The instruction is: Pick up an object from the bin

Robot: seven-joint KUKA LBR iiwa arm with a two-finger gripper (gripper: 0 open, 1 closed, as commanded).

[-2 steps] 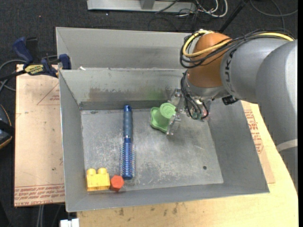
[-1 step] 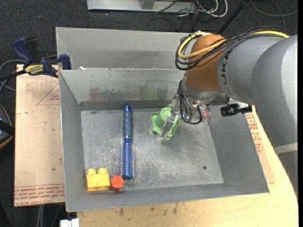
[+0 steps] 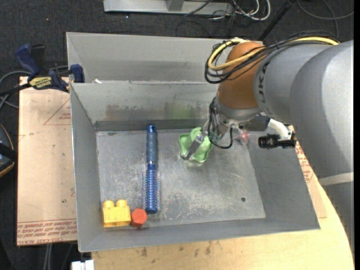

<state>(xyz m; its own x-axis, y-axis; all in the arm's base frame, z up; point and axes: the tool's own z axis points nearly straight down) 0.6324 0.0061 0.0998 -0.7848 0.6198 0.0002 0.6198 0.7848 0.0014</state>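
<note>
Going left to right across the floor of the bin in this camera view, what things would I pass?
Yellow toy brick → small red piece → blue brush → green translucent thing, beneath the gripper.

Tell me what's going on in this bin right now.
The robot arm reaches in from the right, and its gripper is low over a translucent green thing near the back wall of the grey bin. It is not clear whether it has a grip on it. A blue brush lies lengthwise left of the middle. A yellow toy brick and a small red piece sit side by side in the front left corner.
</note>
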